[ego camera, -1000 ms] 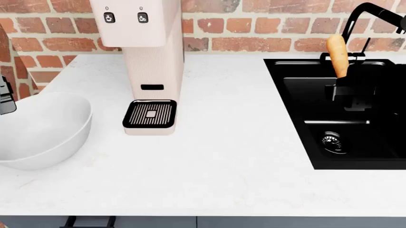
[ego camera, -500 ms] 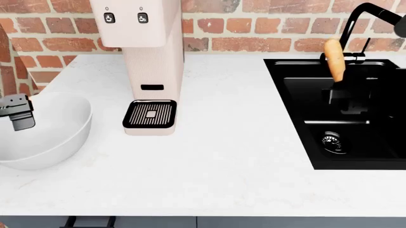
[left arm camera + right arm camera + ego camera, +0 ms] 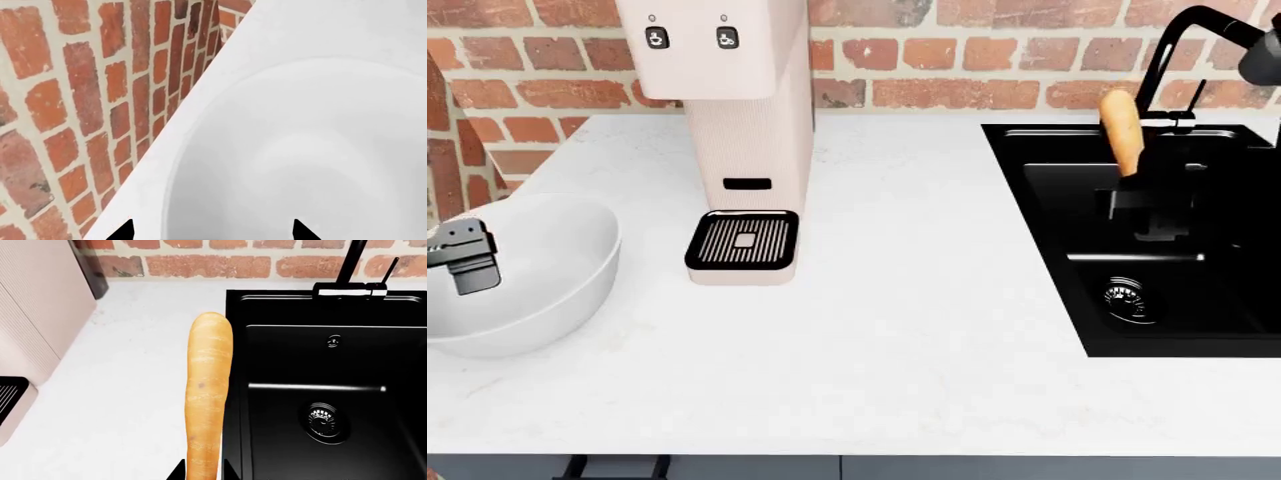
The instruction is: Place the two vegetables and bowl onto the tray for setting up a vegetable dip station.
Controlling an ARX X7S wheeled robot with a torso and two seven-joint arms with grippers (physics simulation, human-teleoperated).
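The left gripper [image 3: 467,258] hangs spread over the empty bowl [image 3: 541,275] near the counter's [image 3: 894,340] left edge; it should straddle the rim squarely before closing. Farther off, the right gripper [image 3: 1148,205] pinches the carrot [image 3: 1121,130] upright over the empty sink [image 3: 1174,300]. No tray shows.

On your countertop [image 3: 934,330], the bowl [image 3: 547,290] sits at the far left edge, with the left gripper [image 3: 467,258] over its rim. The coffee machine [image 3: 741,130] stands right of the bowl, against the brick wall [image 3: 961,75]. The sink [image 3: 1174,250] is set in at your right, its faucet [image 3: 1188,50] behind it. The right gripper [image 3: 1148,205] holds the carrot [image 3: 1122,130] upright above the sink.
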